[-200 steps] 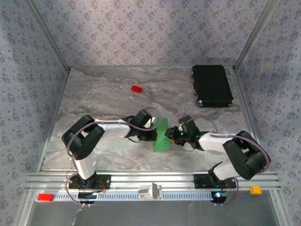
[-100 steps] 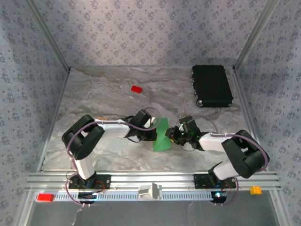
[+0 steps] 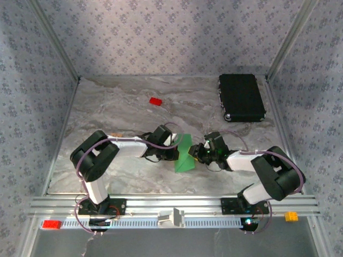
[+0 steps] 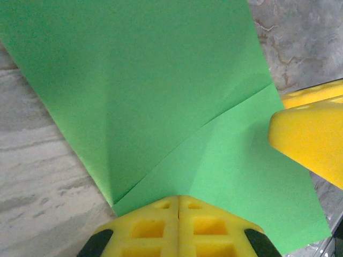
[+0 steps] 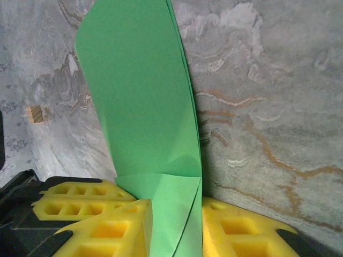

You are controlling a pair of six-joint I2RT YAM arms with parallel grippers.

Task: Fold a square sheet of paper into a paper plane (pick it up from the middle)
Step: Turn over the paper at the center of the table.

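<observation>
The square sheet of paper point(image 3: 185, 154) is bright green and partly folded, lying mid-table with one flap raised. In the left wrist view the paper point(image 4: 161, 91) shows a diagonal crease. My left gripper point(image 4: 179, 199) is shut, its tips resting on the paper's near edge. My left gripper point(image 3: 174, 152) sits at the paper's left side and my right gripper point(image 3: 197, 152) at its right side. In the right wrist view the paper point(image 5: 139, 101) stands up and runs down between the fingers of my right gripper point(image 5: 177, 225), which is open and straddles the folded layers.
A small red block point(image 3: 155, 101) lies at the back left of the marble table point(image 3: 118, 107). A black rectangular case point(image 3: 241, 97) sits at the back right. A small wooden piece point(image 5: 35, 113) lies left of the paper. Patterned walls enclose three sides.
The right gripper has closed slightly. The left arm and the paper have barely moved.
</observation>
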